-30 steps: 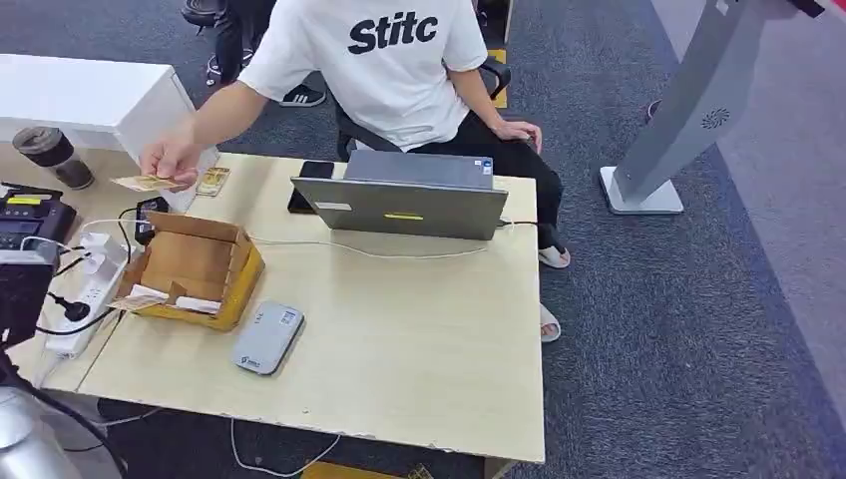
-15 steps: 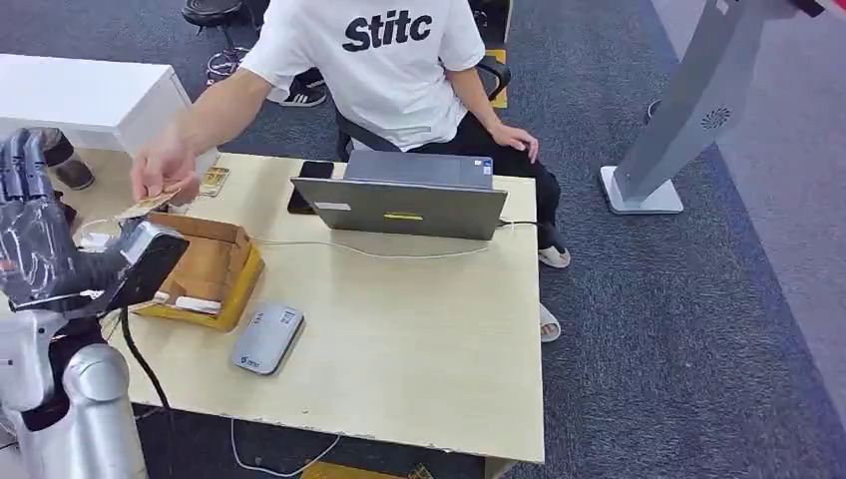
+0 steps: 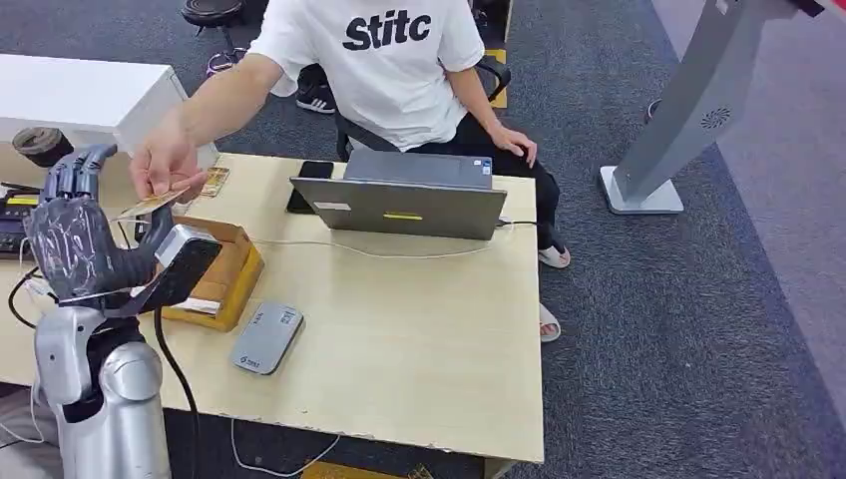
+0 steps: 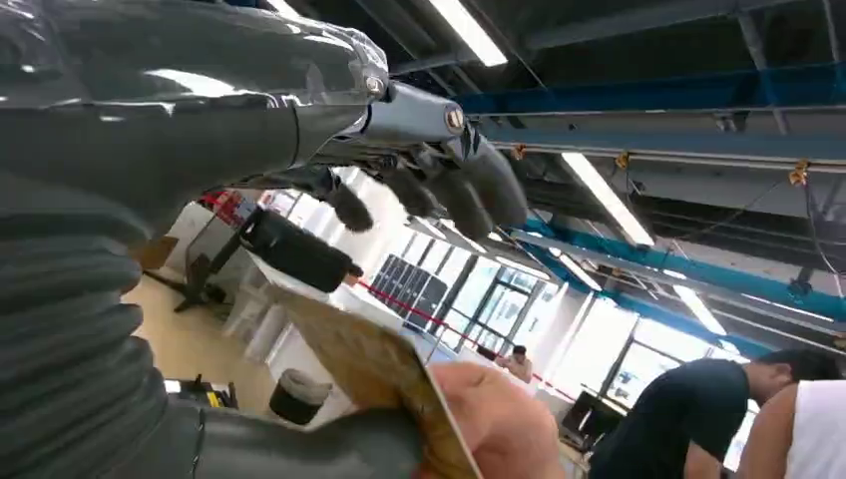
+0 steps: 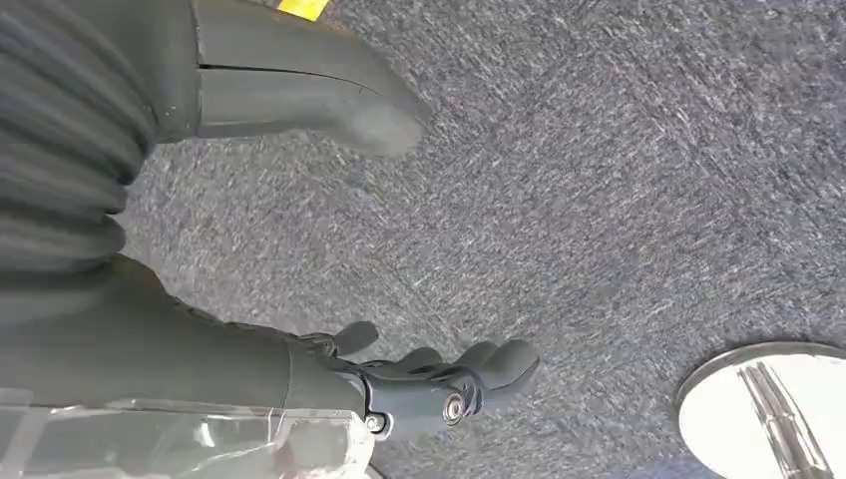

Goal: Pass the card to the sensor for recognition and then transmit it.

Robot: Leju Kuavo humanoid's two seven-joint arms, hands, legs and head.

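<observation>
Head view shows one card (image 3: 152, 203), tan and thin, pinched in a person's hand (image 3: 165, 160) above the far left part of the surface (image 3: 419, 339). The left robot hand (image 3: 80, 235) is raised just beside that card, its thumb and fingers closing on it. In the left wrist view the card (image 4: 374, 374) sits between the thick thumb and the darker fingers (image 4: 439, 190), with the person's fingertip (image 4: 494, 424) on it; whether the thumb touches the card cannot be told.

One grey sensor (image 3: 267, 337) lies flat near the front left of the surface. One open cardboard box (image 3: 214, 269) stands just behind it, with a pale folded piece inside along its near wall. One open grey laptop (image 3: 404, 195) rests at the far edge before the seated person, with one dark phone (image 3: 304, 185) beside it and a white cable running along.

Right wrist view has the right robot hand (image 5: 329, 379) hanging over grey carpet, fingers apart and loosely curled, holding nothing.
</observation>
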